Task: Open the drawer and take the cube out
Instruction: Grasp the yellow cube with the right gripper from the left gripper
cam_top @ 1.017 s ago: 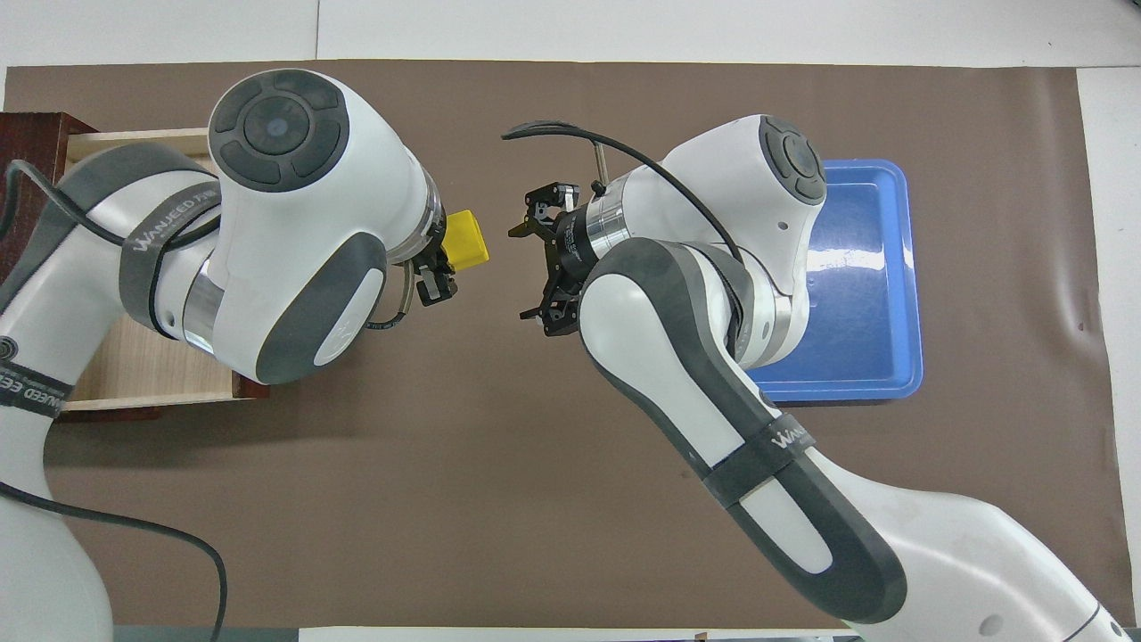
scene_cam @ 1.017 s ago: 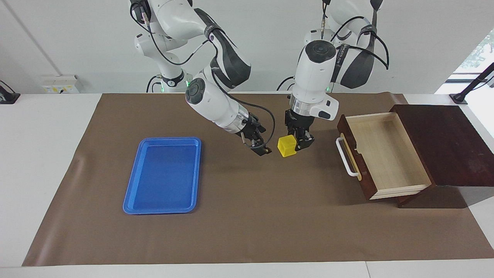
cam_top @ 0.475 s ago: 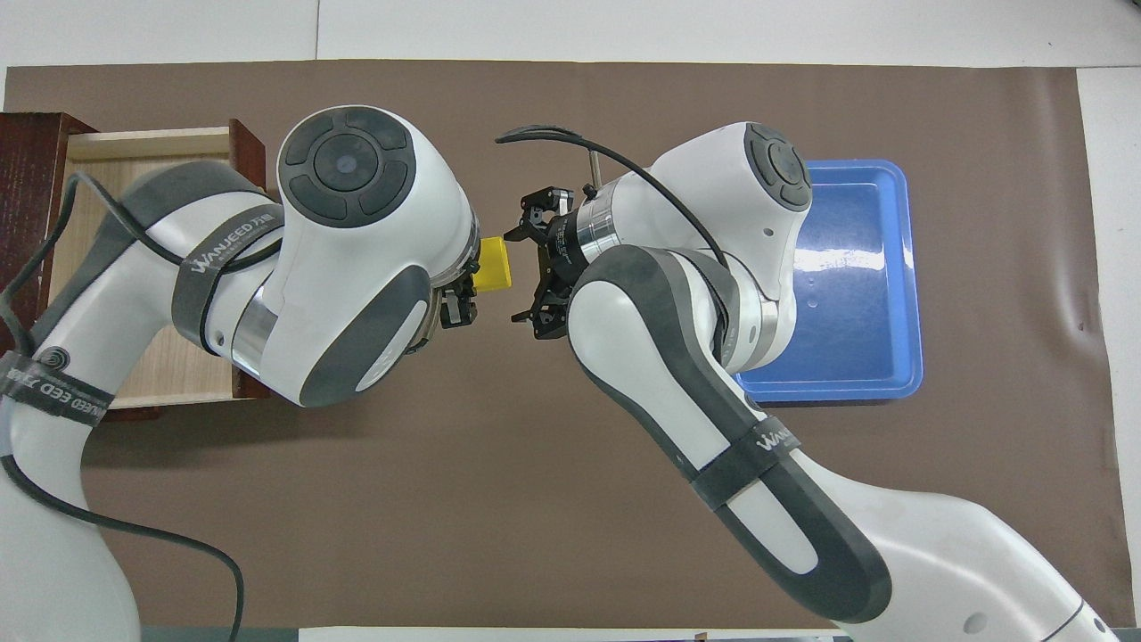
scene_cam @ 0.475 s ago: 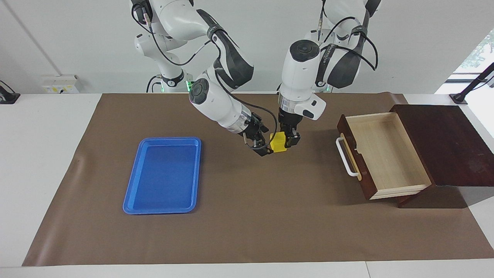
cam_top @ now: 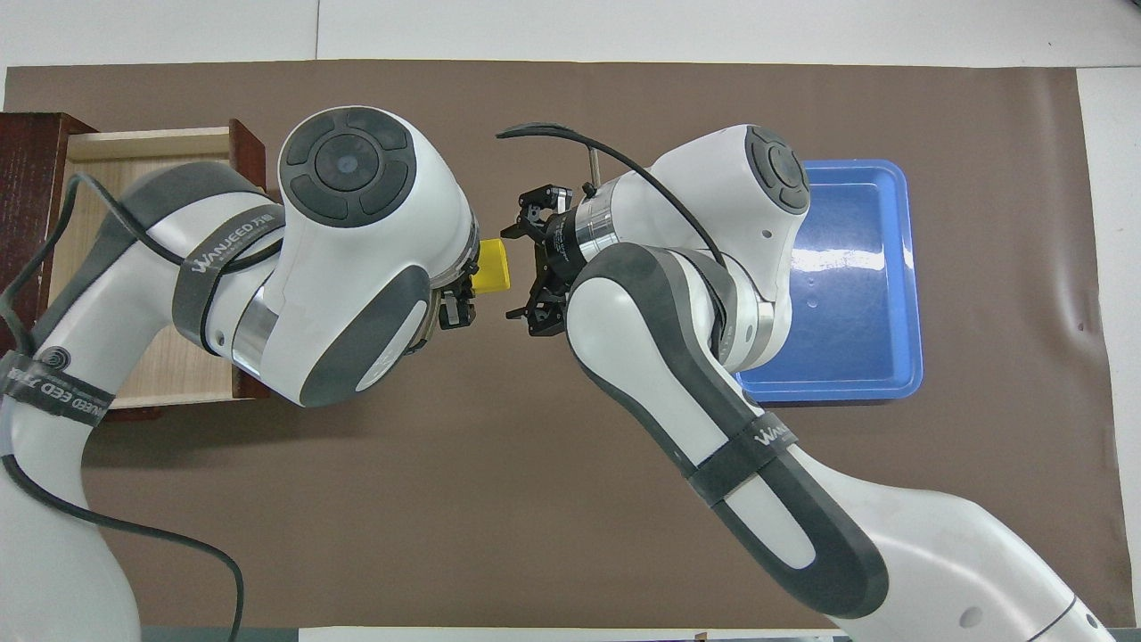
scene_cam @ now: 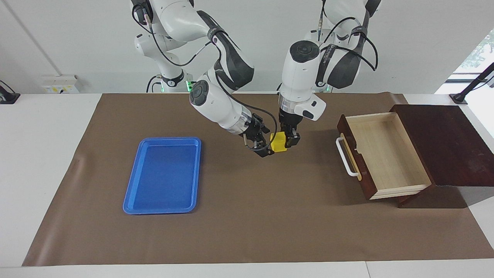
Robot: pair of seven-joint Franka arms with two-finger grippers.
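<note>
The small yellow cube (scene_cam: 278, 141) (cam_top: 491, 267) hangs above the brown mat, between the drawer and the blue tray. My left gripper (scene_cam: 287, 139) points straight down and is shut on the cube. My right gripper (scene_cam: 263, 145) (cam_top: 514, 274) comes in slantwise from the tray's end and is open, its fingertips level with the cube's edge; whether they touch it I cannot tell. The drawer (scene_cam: 386, 154) (cam_top: 147, 144) is pulled out of its dark wooden box, its pale inside bare, its white handle (scene_cam: 344, 158) facing the mat's middle.
A flat blue tray (scene_cam: 164, 173) (cam_top: 860, 267) lies on the mat toward the right arm's end. The dark wooden box (scene_cam: 447, 143) stands at the left arm's end. Both forearms crowd the space above the mat's middle.
My left gripper has carried the cube away from the drawer toward the tray. My right gripper has barely moved. Little has shifted in the last half second.
</note>
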